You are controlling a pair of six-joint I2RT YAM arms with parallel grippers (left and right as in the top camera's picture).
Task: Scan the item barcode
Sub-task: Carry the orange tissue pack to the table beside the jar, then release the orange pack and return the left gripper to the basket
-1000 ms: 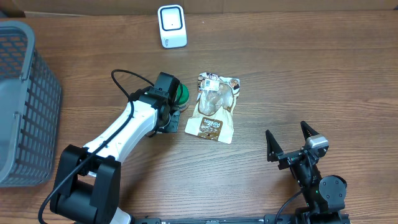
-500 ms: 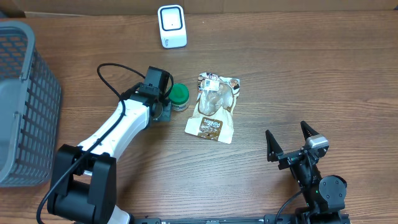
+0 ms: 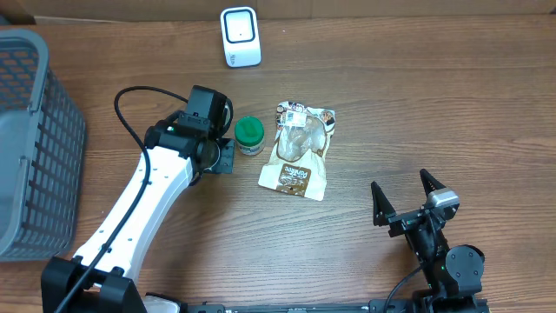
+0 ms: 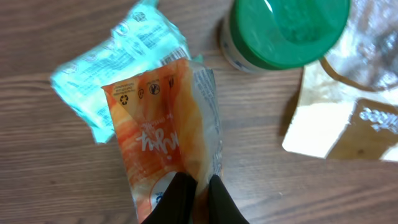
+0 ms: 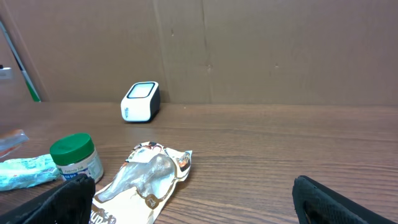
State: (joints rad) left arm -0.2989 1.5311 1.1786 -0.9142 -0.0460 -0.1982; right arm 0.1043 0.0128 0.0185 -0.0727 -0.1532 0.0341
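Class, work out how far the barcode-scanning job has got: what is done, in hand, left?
Done: the left gripper is shut on the orange packet. In hand: the packet is beside the green-lidded jar, away from the white scanner. Left: showing its barcode to the scanner. The right gripper stands open.

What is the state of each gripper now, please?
Left gripper: closed, holding the orange packet.
Right gripper: open, holding nothing.

The orange packet [image 4: 163, 130] is shiny, crinkly plastic. The jar's green lid [image 4: 289, 25] looks like smooth plastic. The table [image 3: 452, 104] is dull brown wood with lines.
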